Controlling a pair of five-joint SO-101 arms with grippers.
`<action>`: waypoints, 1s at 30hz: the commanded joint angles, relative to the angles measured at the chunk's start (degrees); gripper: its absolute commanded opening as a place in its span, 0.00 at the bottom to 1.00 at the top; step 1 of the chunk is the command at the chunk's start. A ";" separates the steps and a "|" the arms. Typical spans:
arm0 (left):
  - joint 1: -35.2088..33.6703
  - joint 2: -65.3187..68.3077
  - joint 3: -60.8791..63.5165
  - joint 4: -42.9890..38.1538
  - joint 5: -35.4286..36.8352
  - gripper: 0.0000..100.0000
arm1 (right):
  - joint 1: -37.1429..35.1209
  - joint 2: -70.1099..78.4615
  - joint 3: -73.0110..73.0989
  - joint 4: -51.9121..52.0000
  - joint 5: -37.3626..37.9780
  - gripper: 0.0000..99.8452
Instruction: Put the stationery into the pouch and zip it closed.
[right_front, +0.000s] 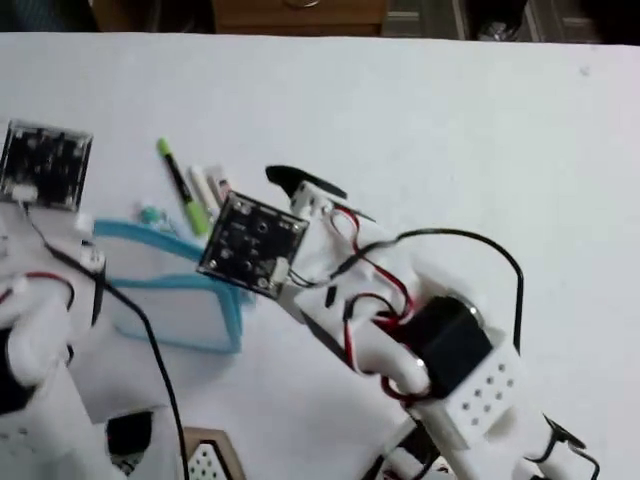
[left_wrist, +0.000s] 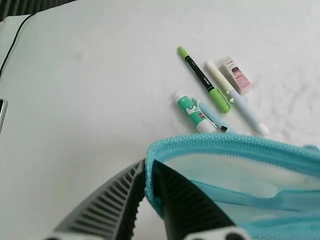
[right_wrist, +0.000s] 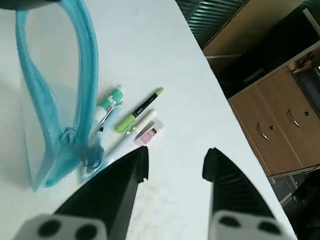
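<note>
Left wrist view puts the pouch (left_wrist: 235, 150) closest: a teal, see-through bag standing on its long edge with the zipper rim uppermost and unzipped. Nothing shows through its wall, so I judge it empty. The stationery lies in a tight cluster just beyond that rim, apart from it: a green marker (left_wrist: 202, 79), a white pen (left_wrist: 237, 104), a pink eraser (left_wrist: 236, 76), a small green-and-white tube (left_wrist: 191, 111) and a blue pen (left_wrist: 210, 116), several of them touching or nearly so.

The left gripper (left_wrist: 148, 167) has its fingers pinched narrow on the end of the pouch's rim, holding the mouth up. The right gripper (right_wrist: 176, 162) hangs over the bare table (right_front: 450, 120) with its fingers spread wide and nothing between them. From its own camera the cluster lies ahead of the fingertips and off toward the pouch side, not inside the gap (the finger on that side comes nearest to the white pen's end).

The step in hand looks like the first pick, with loading not yet begun and zipping far off. The next move calls for bringing the open fingers over one piece at the cluster's outer edge, the marker or the eraser, square across it so the neighbours are not dragged along.
</note>
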 joint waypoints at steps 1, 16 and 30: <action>0.13 -2.07 5.98 0.53 1.05 0.02 | 0.04 -2.42 -2.64 2.15 -0.62 0.18; -18.68 -8.92 16.00 0.53 -15.03 0.02 | 9.71 9.98 -3.16 1.80 -23.12 0.18; -22.81 -9.19 15.82 0.62 -15.12 0.02 | 2.77 52.35 -28.66 1.10 -29.71 0.09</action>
